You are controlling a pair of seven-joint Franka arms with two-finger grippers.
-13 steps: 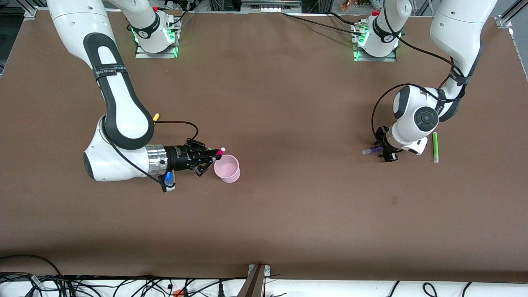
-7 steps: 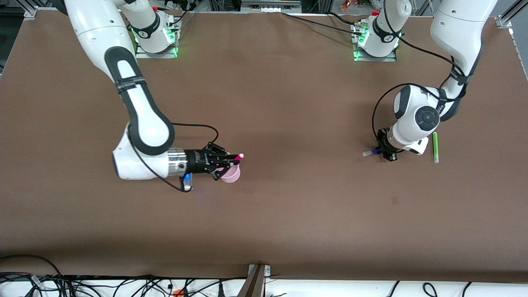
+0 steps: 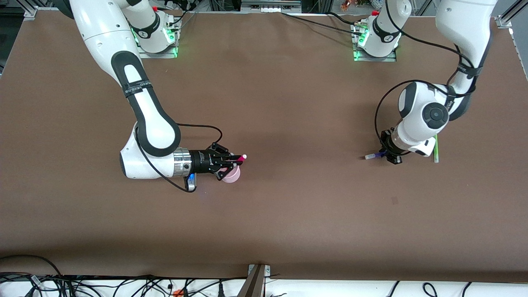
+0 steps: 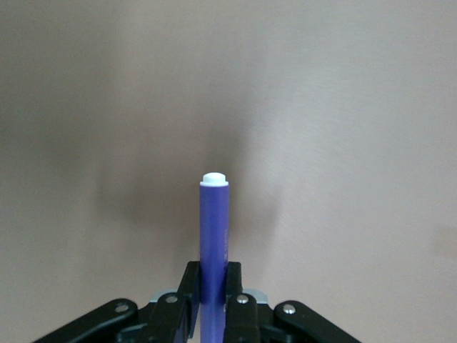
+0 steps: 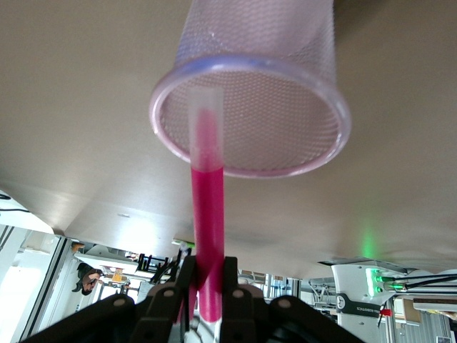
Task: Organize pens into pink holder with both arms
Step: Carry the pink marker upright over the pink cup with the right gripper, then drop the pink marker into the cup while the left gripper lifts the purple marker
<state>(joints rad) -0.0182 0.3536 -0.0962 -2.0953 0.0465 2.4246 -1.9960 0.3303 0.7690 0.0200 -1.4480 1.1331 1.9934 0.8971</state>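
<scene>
My right gripper (image 3: pixel 233 160) is shut on the magenta pen (image 3: pixel 239 158) and holds it tilted down over the pink holder (image 3: pixel 232 175). In the right wrist view the magenta pen (image 5: pixel 208 214) points into the mouth of the pink holder (image 5: pixel 285 50). My left gripper (image 3: pixel 387 154) is shut on the purple pen (image 3: pixel 372 156), just above the table toward the left arm's end; the pen's pale end sticks out. The left wrist view shows the purple pen (image 4: pixel 213 236) between the jaws. The green pen (image 3: pixel 435 149) lies on the table beside the left gripper. The yellow pen is hidden.
The brown table (image 3: pixel 288 206) spreads wide between the two arms. The arm bases (image 3: pixel 154 35) stand at the table's far edge. Cables lie off the table's near edge.
My right gripper has moved with the magenta pen toward the table's middle, from beside the holder to over it. My left gripper has lifted the purple pen slightly.
</scene>
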